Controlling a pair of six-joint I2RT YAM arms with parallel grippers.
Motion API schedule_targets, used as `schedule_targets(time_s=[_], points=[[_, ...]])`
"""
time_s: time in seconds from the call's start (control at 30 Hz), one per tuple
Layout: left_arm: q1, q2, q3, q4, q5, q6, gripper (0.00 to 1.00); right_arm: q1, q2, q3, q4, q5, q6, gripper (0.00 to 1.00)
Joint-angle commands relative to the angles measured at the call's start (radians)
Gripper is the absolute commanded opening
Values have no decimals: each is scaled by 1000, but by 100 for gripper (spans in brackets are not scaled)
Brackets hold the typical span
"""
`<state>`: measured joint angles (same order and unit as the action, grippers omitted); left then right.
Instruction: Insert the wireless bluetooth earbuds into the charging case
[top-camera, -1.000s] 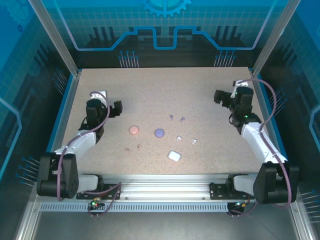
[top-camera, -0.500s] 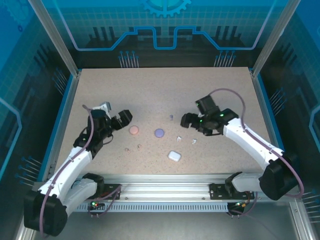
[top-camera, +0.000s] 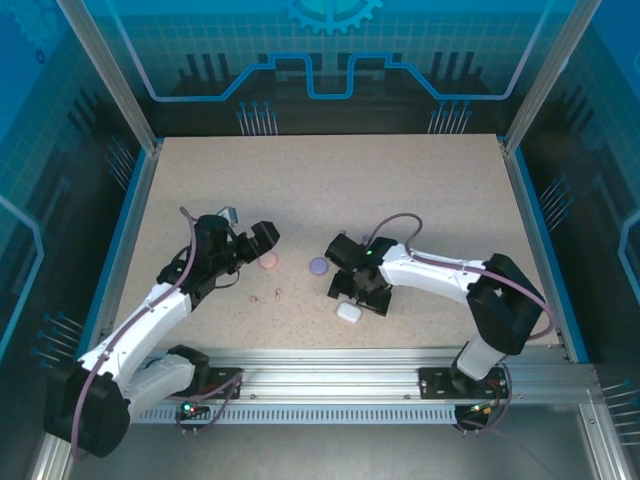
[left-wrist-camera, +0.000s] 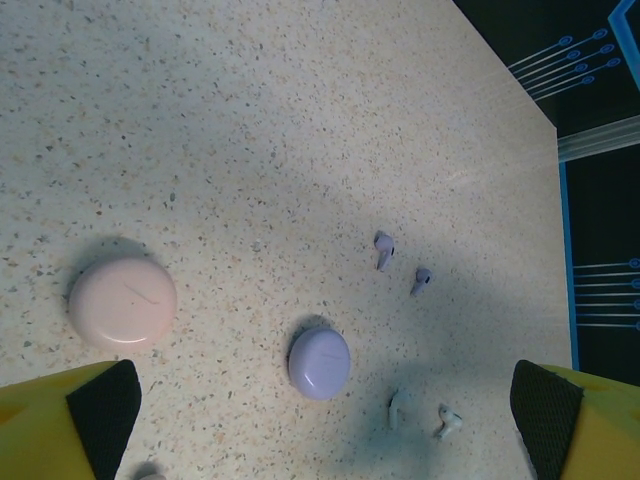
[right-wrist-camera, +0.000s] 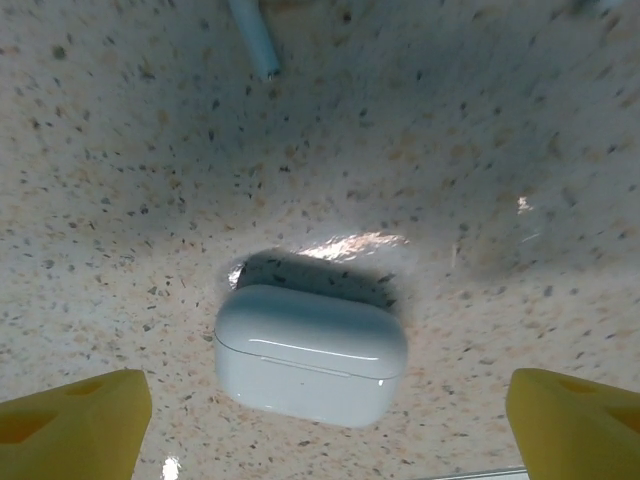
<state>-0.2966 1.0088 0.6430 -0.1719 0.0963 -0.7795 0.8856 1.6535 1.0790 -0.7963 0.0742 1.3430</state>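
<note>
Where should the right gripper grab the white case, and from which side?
Probably the two long sides, from straight above. The white case lies flat and closed, and its short ends are rounded, so pads could slip there. The right gripper is open above it with fingers flanking those ends; a quarter wrist turn would likely suit.

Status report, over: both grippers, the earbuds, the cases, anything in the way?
Left gripper open, near pink case. Right gripper open, over white case, lid shut. Earbuds loose on table, none inserted.
</note>
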Motion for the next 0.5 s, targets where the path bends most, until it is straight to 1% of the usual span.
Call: schedule_targets(time_s=[0.0,0.17,0.47], points=[[-6,27,34,-10,48,18,99,36,57,64,-31,7,118,93],[-6,37,40,-5,57,27,99,61,121,101,-38,-4,132,92],[-5,55,66,-13,63,46,99,62,105,58,-44,12,155,92]])
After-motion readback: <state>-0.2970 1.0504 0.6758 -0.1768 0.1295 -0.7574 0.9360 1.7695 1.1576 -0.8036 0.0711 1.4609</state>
